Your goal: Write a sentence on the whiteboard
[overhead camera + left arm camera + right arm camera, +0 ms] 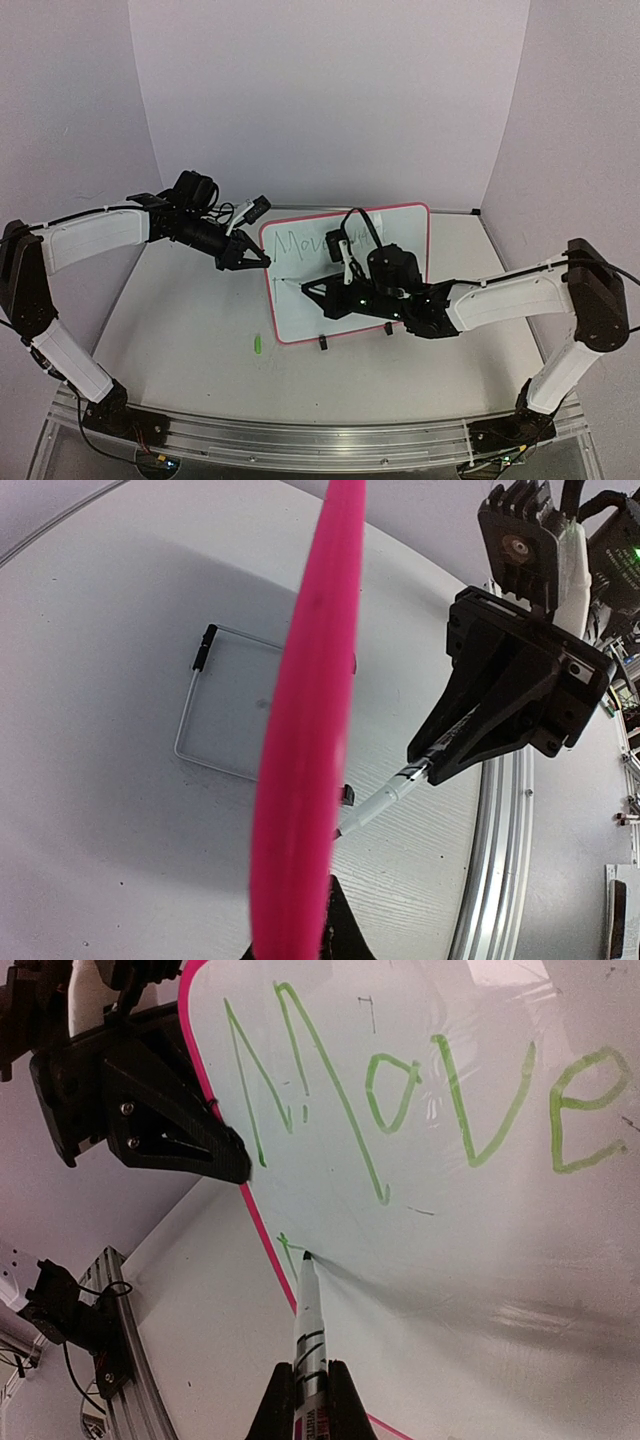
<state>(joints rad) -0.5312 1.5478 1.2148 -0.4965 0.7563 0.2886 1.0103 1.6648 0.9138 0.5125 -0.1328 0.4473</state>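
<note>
Right hand (308,1405) gripping marker (305,1310), tip touching whiteboard (480,1280) below green sentence (330,1090) "Move", left hand (260,258) clamped on its edge

One whiteboard (295,312) is shown on one counter (200,370), with two black clip feet (323,344) and one wire stand (190,720). Two claws are seen: the left claw (262,259) and the right claw (308,288). One marker (306,1335), one loose green cap (257,344) and one green written word (400,1100) are counted.
</note>
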